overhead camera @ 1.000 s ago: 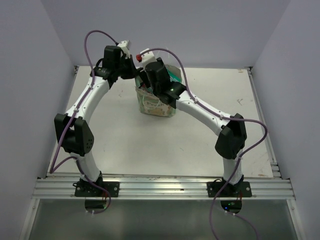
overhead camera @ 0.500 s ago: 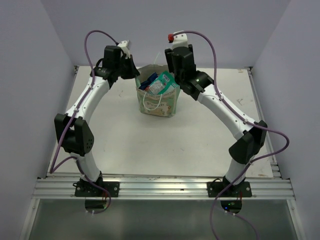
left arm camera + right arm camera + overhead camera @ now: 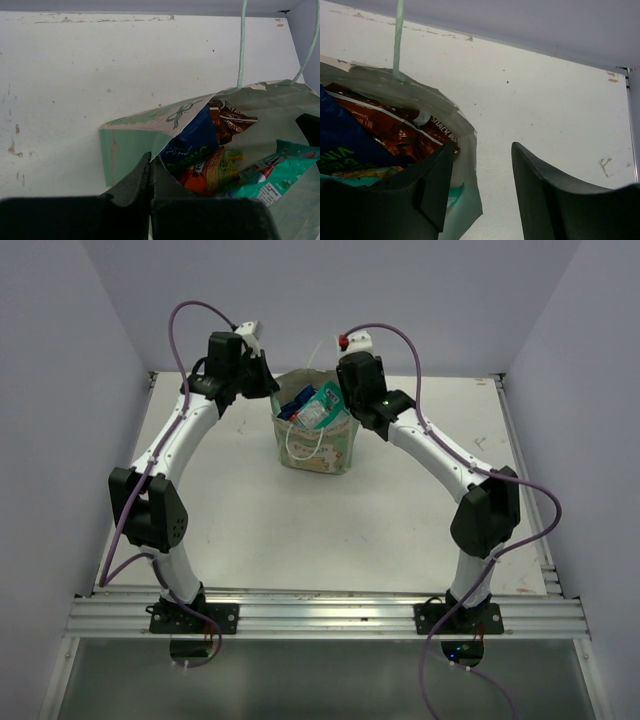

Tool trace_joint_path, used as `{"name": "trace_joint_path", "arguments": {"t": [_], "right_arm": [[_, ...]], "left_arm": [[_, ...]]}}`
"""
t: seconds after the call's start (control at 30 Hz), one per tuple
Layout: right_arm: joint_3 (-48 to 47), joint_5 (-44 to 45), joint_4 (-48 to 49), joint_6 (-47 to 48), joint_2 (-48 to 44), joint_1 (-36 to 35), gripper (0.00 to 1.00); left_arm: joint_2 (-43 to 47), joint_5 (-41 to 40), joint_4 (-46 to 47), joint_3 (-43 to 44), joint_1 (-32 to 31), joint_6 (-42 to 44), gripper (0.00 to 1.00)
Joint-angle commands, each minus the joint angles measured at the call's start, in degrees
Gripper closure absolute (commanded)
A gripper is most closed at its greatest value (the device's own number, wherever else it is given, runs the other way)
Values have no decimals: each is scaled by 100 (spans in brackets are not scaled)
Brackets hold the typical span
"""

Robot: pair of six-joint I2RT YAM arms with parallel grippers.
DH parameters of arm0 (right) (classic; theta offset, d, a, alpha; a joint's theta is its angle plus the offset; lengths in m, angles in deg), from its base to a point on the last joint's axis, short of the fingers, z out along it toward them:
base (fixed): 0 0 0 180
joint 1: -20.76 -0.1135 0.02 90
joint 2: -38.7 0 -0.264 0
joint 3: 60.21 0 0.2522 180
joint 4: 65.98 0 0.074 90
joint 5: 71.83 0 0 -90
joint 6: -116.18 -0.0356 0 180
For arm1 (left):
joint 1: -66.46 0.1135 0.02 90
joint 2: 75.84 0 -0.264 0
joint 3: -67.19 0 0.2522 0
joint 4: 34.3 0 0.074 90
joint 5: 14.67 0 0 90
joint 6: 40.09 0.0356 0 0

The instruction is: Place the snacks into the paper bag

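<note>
My left hand (image 3: 150, 162) sits at the far middle of the white surface (image 3: 250, 520), its fingers pressed together on the left rim of the small beige paper bag with a green-patterned front (image 3: 322, 452). The bag stands upright in the far middle with its mouth open, and a pale string handle (image 3: 242, 50) rises from its far rim. Inside, from left to right, lie a crinkly dark blue packet (image 3: 192, 140), a red-brown packet (image 3: 231, 120) behind it, some orange and yellow-green wrapping (image 3: 210, 172) that I cannot sort into separate packets, and a teal-white packet (image 3: 274, 172) poking up highest. My right hand (image 3: 483, 146) hangs at the bag's right rim with its fingers apart; the paper wall is in the gap, unclamped.
</note>
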Motion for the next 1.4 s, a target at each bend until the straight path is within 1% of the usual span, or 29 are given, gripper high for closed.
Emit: {"name": "trace_joint_path", "arguments": {"t": [0.0,0.1,0.13,0.23,0.3,0.37,0.53,0.63,0.8,1.0,1.23,1.37], "right_arm": [[162,-86,53,-211,57,119,48],[320,-244,0,-316,101,207,70],[355,-322,-44,-334,119,233,82],[347,-375,-149,-308,101,242,100],[347,-499,-149,-229,-56,242,100],[137,-499,-307,-185,-153,242,100],[-653,-639,-1333,-184,-407,198,100],[-839,-631,-1773,-202,-662,84,100],[-884,-666,-2346,-501,-1023,-83,100],[-489,-490,-2795,-782,-1462,-505,100],[661,-657,-2874,-1204,-1893,-610,100],[1383,-640,-2655,-1336,-2113,-628,100]], "left_arm": [[241,81,149,-67,-2,-4,100],[258,72,141,-120,-2,5,100],[275,90,149,-181,-2,14,100],[380,55,149,-347,-2,22,100],[486,-7,115,-427,-11,-4,100],[697,-173,27,-497,-37,-21,100],[1355,-394,-114,-831,-186,-284,100],[1654,-411,-254,-1016,-292,-399,100],[1998,-569,-483,-1218,-520,-540,100],[2376,-692,-817,-1429,-740,-733,100],[2710,-965,-949,-1780,-1056,-926,100],[2763,-939,-923,-2035,-1127,-1032,100]]}}
